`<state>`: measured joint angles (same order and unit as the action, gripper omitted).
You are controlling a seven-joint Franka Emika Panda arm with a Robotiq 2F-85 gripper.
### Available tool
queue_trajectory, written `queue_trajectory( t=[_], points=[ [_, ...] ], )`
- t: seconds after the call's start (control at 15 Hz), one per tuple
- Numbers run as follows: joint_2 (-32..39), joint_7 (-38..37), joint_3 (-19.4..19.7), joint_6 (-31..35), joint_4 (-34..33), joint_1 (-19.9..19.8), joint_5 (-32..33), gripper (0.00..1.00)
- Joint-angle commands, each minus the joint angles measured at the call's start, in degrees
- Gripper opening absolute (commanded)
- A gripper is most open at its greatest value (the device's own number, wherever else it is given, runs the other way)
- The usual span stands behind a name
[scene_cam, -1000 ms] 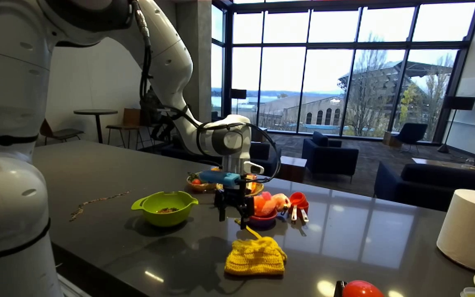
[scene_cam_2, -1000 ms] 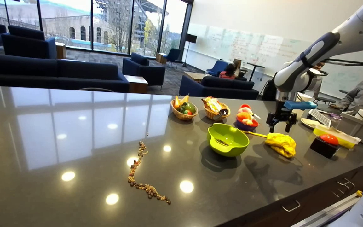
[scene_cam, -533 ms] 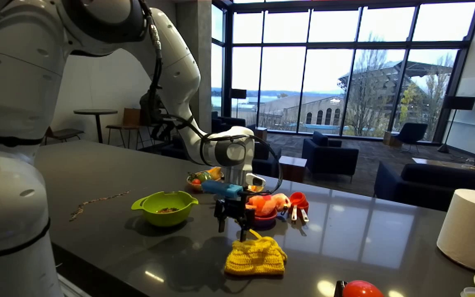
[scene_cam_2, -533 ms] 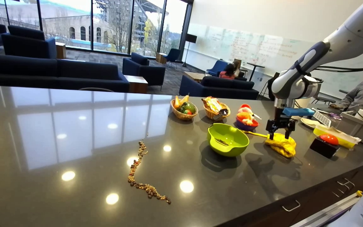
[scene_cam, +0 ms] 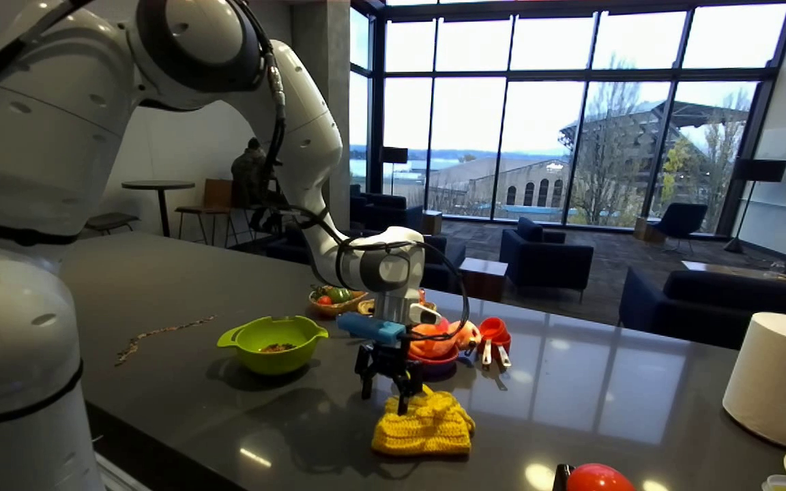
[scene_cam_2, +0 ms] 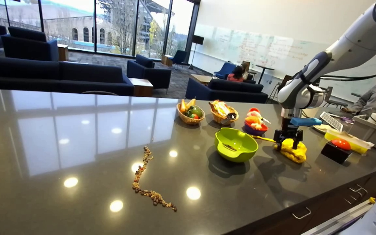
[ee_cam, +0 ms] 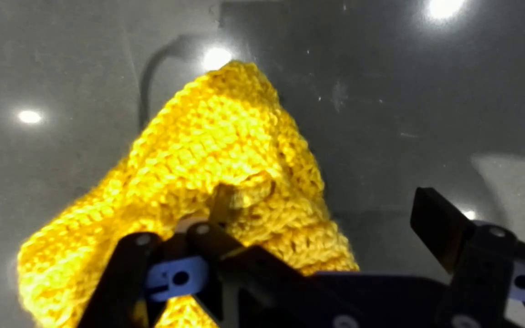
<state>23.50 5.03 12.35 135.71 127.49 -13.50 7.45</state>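
Observation:
A yellow knitted pouch (scene_cam: pixel 424 436) lies on the grey counter; it also shows in an exterior view (scene_cam_2: pixel 295 156) and fills much of the wrist view (ee_cam: pixel 226 132). Its yellow cord trails toward the bowls. My gripper (scene_cam: pixel 384 402) is open with nothing between its fingers, and it also shows in an exterior view (scene_cam_2: pixel 287 147). In the wrist view the gripper (ee_cam: pixel 324 198) has one finger over the pouch and the other beside it, over bare counter. Whether the finger touches the pouch I cannot tell. A green bowl (scene_cam_2: pixel 240 155) with brown bits inside stands beside the gripper.
A purple bowl (scene_cam_2: pixel 256 130) holding a plush toy, a snack basket (scene_cam_2: pixel 225 120) and a fruit basket (scene_cam_2: pixel 190 120) stand further back. A red button on a black box (scene_cam_2: pixel 338 153), a paper towel roll (scene_cam: pixel 775 375) and a line of beans (scene_cam_2: pixel 139 178) are around.
My gripper has moved down to the yellow pouch, its fingertips now at the pouch's height in the exterior views. It stays open. The pouch and the bowls have not moved.

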Motion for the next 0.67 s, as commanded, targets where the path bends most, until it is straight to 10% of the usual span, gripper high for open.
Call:
queue_trajectory(
  t=[0.0,0.2,0.6],
  points=[
    [3.11,0.63,-0.49,0.34,-3.28,-0.13,-0.02,1.00],
    [4.78,0.28,-0.74,-0.06,-5.60,0.34,0.31,1.00],
    [6.57,-0.17,-0.65,-0.61,-8.43,0.80,0.70,0.45]
  ],
)
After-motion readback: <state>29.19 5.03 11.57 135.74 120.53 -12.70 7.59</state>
